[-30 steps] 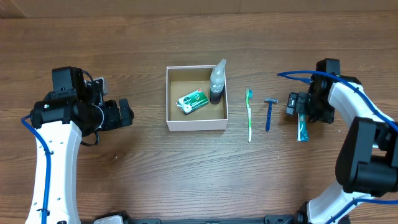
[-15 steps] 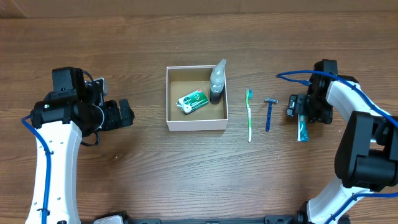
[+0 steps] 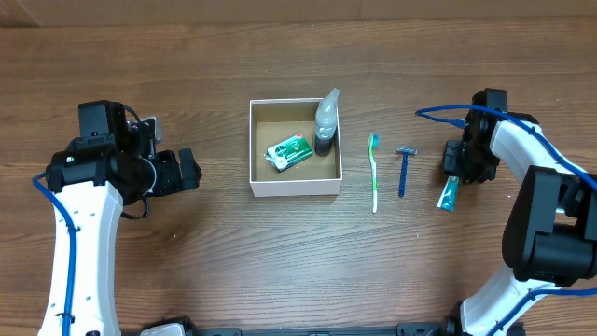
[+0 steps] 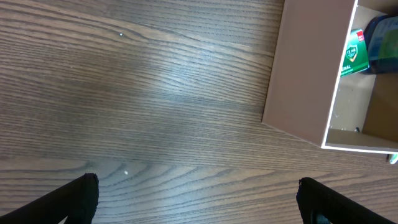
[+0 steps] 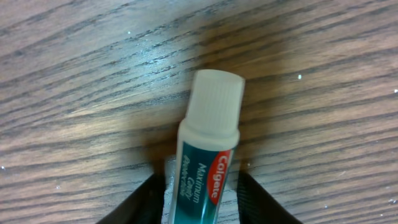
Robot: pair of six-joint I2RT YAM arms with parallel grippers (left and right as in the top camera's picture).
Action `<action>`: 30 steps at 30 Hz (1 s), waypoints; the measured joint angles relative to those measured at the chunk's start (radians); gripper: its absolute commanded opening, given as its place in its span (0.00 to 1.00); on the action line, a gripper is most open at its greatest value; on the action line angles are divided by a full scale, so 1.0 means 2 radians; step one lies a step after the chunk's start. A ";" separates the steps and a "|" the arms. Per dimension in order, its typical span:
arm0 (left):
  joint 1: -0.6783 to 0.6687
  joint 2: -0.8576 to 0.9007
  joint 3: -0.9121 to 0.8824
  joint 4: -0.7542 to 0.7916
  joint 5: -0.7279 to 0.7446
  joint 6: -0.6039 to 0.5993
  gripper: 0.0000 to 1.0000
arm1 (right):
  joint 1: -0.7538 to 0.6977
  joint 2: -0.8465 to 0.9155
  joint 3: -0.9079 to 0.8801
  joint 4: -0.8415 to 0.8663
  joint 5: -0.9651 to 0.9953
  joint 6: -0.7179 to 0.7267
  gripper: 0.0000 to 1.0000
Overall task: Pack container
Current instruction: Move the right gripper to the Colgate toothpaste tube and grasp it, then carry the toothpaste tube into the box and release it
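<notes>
The container [image 3: 295,187], a square white box with a brown inside, sits at mid-table and shows at the upper right of the left wrist view [image 4: 298,68]. Inside it lie a green packet [image 3: 288,152] and a clear spray bottle [image 3: 326,117] that leans on the right wall. A teal toothpaste tube [image 3: 448,194] lies at the right, slightly tilted. My right gripper [image 3: 452,168] is over its upper part. In the right wrist view the tube [image 5: 208,143] sits between the fingers of this gripper [image 5: 202,199], which are still closing on it. My left gripper [image 3: 194,170] stands open over bare wood [image 4: 198,183], left of the container.
A green-and-white toothbrush [image 3: 375,177] and a blue razor [image 3: 404,170] lie side by side between the container and the toothpaste tube. A blue cable [image 3: 438,114] loops off the right arm.
The right gripper's jaws have closed in from wide open around the toothpaste tube, and the tube has tilted slightly. The left arm has not moved.
</notes>
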 measured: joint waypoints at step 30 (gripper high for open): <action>0.000 0.000 0.000 0.000 0.000 0.000 1.00 | 0.182 -0.226 0.121 -0.052 -0.046 -0.028 0.04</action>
